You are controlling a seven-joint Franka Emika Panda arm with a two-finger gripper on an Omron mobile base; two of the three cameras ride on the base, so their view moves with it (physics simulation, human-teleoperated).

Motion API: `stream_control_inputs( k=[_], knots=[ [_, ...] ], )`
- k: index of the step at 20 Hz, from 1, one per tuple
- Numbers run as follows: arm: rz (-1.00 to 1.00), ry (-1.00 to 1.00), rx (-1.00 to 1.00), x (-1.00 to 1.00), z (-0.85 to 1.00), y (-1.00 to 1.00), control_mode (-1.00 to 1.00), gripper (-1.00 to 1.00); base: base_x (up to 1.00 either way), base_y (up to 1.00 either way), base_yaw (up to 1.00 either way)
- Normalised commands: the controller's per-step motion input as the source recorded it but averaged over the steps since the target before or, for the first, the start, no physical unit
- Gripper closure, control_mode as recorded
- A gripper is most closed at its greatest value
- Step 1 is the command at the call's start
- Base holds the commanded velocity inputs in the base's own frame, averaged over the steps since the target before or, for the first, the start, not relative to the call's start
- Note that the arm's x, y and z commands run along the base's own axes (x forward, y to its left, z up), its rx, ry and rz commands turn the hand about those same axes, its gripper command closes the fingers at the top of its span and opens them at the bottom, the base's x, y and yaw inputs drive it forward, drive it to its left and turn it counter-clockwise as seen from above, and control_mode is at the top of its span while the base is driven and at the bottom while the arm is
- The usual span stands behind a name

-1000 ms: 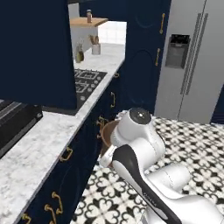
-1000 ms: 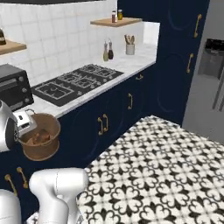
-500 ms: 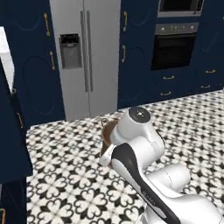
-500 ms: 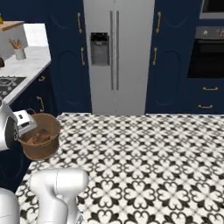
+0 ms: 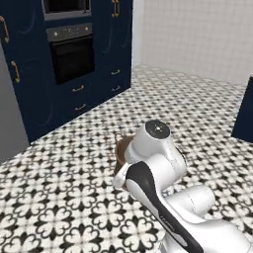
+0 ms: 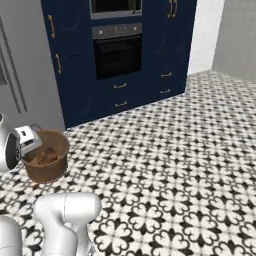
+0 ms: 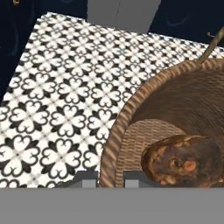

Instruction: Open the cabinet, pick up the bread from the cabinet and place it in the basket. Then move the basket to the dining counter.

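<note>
Navy wall (image 6: 75, 75) with its black oven (image 6: 117, 50) stands beyond the basket (image 6: 46, 157), patterned floor (image 6: 175, 150) beneath it. Half a second ago the fridge faced me there; my base has turned. I carry the basket clear of the floor, my pincer (image 7: 109, 177) clamped on its rim. The bread (image 7: 186, 161) lies inside, against the wall.

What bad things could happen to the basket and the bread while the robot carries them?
1. The tool seems to pinch the basket only at its rim, so the basket could tip or slip as the base drives.
2. The bread lies loose inside, off to one side; a hard turn might roll it about or out.
3. The basket hangs over the patterned floor, so a drop would land there.
</note>
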Motion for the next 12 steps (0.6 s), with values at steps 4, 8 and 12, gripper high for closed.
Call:
stream_control_inputs(
  k=[4,8,12],
  knots=[
    [0.0,0.0,0.0,0.0,0.0,0.0,1.0,1.0,0.22,0.09,-0.85],
    [0.0,0.0,0.0,0.0,0.0,0.0,1.0,1.0,1.0,0.52,-0.59],
    [0.0,0.0,0.0,0.0,0.0,0.0,1.0,1.0,1.0,0.23,-0.55]
  ],
)
